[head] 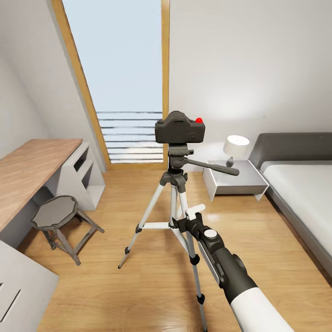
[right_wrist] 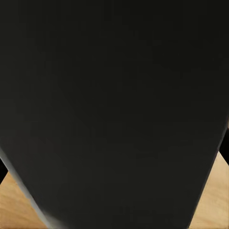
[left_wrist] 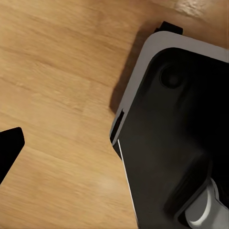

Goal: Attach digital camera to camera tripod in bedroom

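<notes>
The digital camera (head: 180, 129), black and boxy with a red button on top, sits upright on the head of the camera tripod (head: 176, 184). The tripod stands on the wood floor before the window, its pan handle pointing right. My right arm reaches forward from the lower right, and the right gripper (head: 186, 220) is level with the tripod's leg brace, well below the camera. Its jaws are open, a black fingertip showing at each side edge of the right wrist view. A dark surface (right_wrist: 114, 105) covers the right wrist view. One black fingertip (left_wrist: 10, 149) of my left gripper hangs over the floor beside my base (left_wrist: 176, 129).
A low grey stool (head: 57, 214) stands left of the tripod by the long wooden desk (head: 27, 170). To the right are a grey nightstand (head: 242, 184) with a lamp (head: 235, 147) and the bed (head: 304, 189). Open wood floor lies between them.
</notes>
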Tool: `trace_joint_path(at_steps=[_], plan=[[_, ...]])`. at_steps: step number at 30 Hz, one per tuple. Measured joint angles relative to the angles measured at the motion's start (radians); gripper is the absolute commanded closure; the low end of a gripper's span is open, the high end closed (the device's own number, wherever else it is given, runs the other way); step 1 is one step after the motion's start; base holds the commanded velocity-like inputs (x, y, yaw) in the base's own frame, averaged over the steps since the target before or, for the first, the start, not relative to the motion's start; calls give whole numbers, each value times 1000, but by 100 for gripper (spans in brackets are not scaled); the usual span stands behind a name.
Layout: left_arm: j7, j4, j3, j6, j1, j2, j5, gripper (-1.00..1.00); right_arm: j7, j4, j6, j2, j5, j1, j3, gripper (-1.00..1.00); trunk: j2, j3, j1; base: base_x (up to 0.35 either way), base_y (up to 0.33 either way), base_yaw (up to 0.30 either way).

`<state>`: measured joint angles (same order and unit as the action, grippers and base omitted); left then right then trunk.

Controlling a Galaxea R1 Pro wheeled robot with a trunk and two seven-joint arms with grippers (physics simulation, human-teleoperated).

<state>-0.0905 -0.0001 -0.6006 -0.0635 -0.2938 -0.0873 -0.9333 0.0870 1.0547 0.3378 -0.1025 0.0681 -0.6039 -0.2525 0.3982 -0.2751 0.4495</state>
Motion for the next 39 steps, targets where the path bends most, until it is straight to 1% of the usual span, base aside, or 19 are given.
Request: trace_joint_path(at_steps=[8,16,27,35,37,39], plan=[[0,0,0,0,0,1,0,-100,0,-10,0,0,0,0,0,-100,0,0,1,-238,0,0],[-2,0,0,0,0,1,-1,-100,-1,-13,1,0,0,0,2,-100,0,0,1,-332,0,0],[-2,0,0,0,0,1,-1,-100,-3,-13,22,2,1,0,3,-100,0,0,1,-345,0,0],[-2,0,0,0,0,1,-1,-100,-4,-13,24,26,1,0,6,-100,0,0,1,-346,0,0],[-2,0,0,0,0,1,-1,-100,-5,-13,24,34,1,0,6,-100,0,0,1,-338,0,0],[-1,0,0,0,0,0,-1,-100,-6,-14,24,48,1,0,6,-100,0,0,1,-276,0,0]])
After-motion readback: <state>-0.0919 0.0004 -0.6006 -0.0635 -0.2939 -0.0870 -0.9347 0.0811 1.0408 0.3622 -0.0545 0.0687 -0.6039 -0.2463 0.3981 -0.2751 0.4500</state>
